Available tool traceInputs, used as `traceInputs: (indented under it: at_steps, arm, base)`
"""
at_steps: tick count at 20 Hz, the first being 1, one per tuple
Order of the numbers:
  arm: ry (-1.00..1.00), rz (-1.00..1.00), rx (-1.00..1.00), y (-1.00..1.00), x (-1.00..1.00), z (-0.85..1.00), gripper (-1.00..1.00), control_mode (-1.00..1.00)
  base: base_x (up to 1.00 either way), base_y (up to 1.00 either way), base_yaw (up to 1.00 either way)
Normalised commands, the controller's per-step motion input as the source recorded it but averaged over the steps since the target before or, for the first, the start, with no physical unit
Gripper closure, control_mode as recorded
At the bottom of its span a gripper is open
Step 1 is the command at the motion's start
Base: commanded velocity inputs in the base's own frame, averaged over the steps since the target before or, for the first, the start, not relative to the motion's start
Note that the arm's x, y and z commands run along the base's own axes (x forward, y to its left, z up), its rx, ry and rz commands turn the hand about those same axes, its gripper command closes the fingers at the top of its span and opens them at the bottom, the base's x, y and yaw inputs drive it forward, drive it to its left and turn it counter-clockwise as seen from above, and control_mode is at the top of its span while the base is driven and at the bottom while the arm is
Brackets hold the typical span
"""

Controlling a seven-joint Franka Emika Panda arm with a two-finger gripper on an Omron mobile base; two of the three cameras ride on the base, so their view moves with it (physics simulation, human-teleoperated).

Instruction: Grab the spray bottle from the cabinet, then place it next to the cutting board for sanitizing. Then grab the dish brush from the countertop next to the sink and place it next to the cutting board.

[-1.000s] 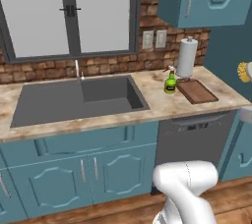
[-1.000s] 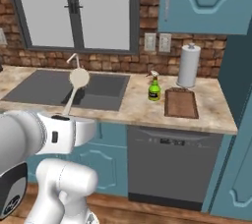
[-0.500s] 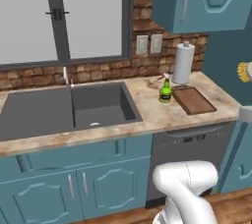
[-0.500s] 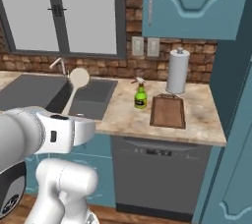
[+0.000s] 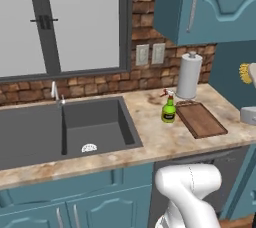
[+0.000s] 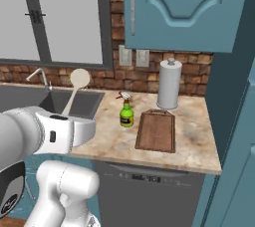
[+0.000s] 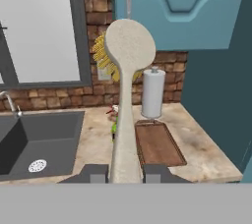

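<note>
My gripper (image 7: 125, 173) is shut on the pale handle of the dish brush (image 7: 129, 51), which stands upright with its yellow bristles turned away from me. From the right base the brush (image 6: 78, 78) is held above the sink's right end. The green spray bottle (image 5: 169, 111) (image 6: 126, 114) stands on the countertop (image 5: 150, 137), just left of the dark brown cutting board (image 5: 201, 119) (image 6: 156, 131) (image 7: 157, 144). In the hand view the handle hides most of the bottle. The sink (image 5: 50, 132) (image 7: 39, 139) lies to the left.
A paper-towel roll (image 5: 189, 76) (image 6: 168, 84) stands behind the board against the brick wall. A teal wall cupboard (image 6: 184, 7) hangs above it. The tall teal cabinet (image 6: 234, 121) closes off the counter's right end. A chrome faucet (image 5: 55, 92) rises behind the sink.
The base has driven right, so the whole scene has slid left and the board and bottle appear nearer. The brush stays in the shut gripper.
</note>
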Motion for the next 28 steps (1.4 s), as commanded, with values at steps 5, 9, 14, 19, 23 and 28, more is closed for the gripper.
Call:
traceInputs:
  at_steps: [5, 9, 14, 19, 23, 28]
  arm:
    - [0.00, 0.00, 0.00, 0.00, 0.00, 0.00, 1.00, 1.00]
    - [0.00, 0.00, 0.00, 0.00, 0.00, 0.00, 1.00, 1.00]
    - [0.00, 0.00, 0.00, 0.00, 0.00, 0.00, 1.00, 1.00]
    - [0.00, 0.00, 0.00, 0.00, 0.00, 0.00, 1.00, 1.00]
    - [0.00, 0.00, 0.00, -0.03, 0.06, 0.00, 1.00, -1.00]
    - [0.04, -0.03, 0.00, -0.15, 0.46, -0.15, 1.00, -1.00]
  base:
    - [0.06, -0.56, -0.08]
    - [0.43, -0.14, -0.09]
    - [0.51, -0.31, -0.03]
    - [0.30, -0.32, 0.00]
    - [0.16, -0.13, 0.00]
    - [0.00, 0.00, 0.00]
